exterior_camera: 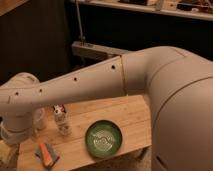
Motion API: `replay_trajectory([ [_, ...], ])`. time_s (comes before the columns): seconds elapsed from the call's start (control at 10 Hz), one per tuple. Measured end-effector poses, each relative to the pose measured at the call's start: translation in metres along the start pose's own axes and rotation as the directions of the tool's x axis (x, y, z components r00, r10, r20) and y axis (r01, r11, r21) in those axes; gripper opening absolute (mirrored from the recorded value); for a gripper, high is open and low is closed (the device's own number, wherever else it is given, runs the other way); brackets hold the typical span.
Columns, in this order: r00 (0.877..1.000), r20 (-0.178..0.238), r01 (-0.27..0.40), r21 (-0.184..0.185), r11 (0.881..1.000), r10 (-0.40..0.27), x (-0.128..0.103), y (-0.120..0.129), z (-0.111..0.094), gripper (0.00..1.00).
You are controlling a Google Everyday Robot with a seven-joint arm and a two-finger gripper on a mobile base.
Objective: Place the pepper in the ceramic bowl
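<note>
Pepper: the small elongated orange-red pepper [48,155] lies on a blue-grey square cloth [46,154] near the front left corner of the light wooden worktop [130,112]; the cloth keeps it from rolling, I judge.
Bowl: the shallow round glossy green ceramic bowl [104,138] sits upright near the front edge, about midway along it, well apart from the pepper, mouth up and unobstructed so a drop from above should land.
My pincer: my gripper [7,152] hangs off the left edge, mostly hidden behind my white arm [80,85]; whether it is released or clenched I cannot tell.
Other items: a small clear jar [63,122] stands toward the left side, behind the cloth.
Step in hand: reach not yet made; pepper ungrasped.
</note>
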Motion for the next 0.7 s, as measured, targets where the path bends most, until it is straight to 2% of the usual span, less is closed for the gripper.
replay_trajectory([
  [0.2,1.0,0.003,-0.008,-0.061,0.998,0.008,0.002,-0.028,0.014,0.65],
  [0.4,1.0,-0.011,-0.017,-0.121,0.993,0.016,0.001,-0.079,0.029,0.65],
  [0.5,1.0,-0.017,-0.018,-0.135,0.991,0.016,0.0,-0.099,0.034,0.65],
  [0.7,1.0,-0.028,-0.016,-0.162,0.987,0.012,-0.002,-0.123,0.042,0.65],
])
